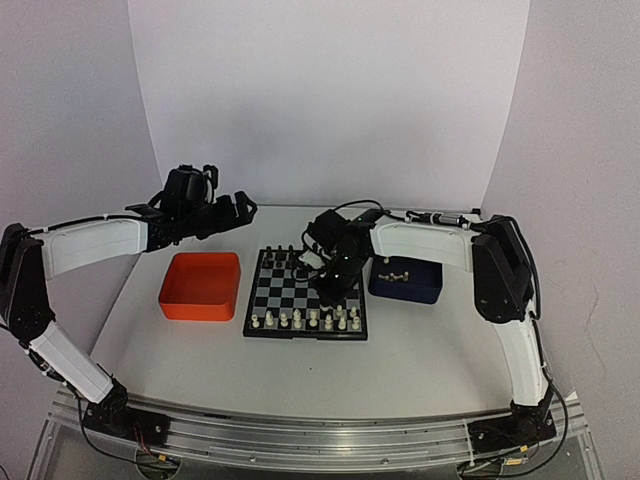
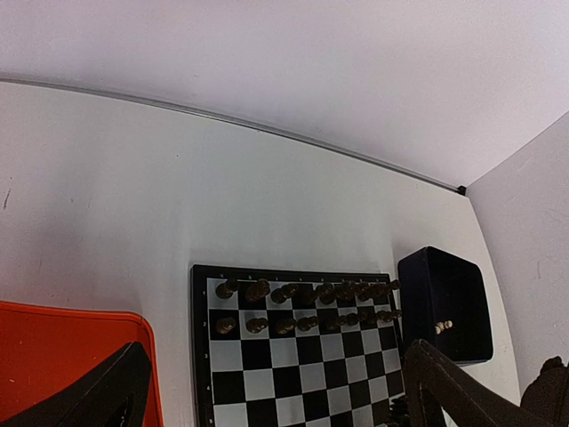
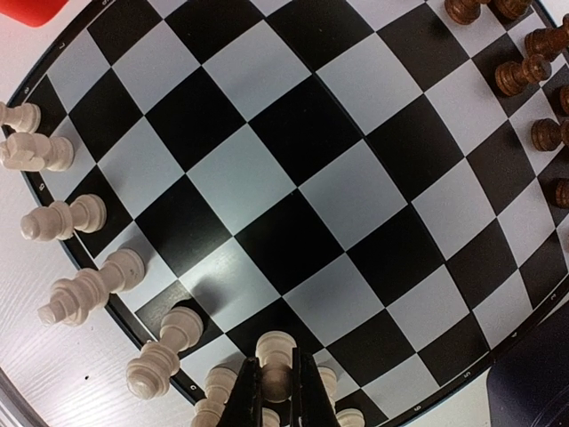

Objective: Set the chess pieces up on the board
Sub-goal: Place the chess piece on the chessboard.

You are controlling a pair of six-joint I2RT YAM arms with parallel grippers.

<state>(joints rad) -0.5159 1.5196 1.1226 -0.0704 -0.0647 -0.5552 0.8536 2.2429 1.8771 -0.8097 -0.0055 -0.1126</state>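
Right pincer (image 3: pixel 274 372) pinched white piece (image 3: pixel 275 345) round its middle, at board (image 3: pixel 293 205) edge. Piece looked light, hard, smooth, tippy. Left pincer (image 1: pixel 222 212) spread wide.

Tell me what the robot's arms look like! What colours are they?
Both the left arm and the right arm have smooth white tube-shaped shells with chunky black joints. The left gripper and the right gripper are black, each with two fingers. Thin black cables trail beside them.

Tiny cream-white chess pieces (image 1: pixel 298 320) stand upright in a row along the near edge of the black-and-silver board (image 1: pixel 285 290).
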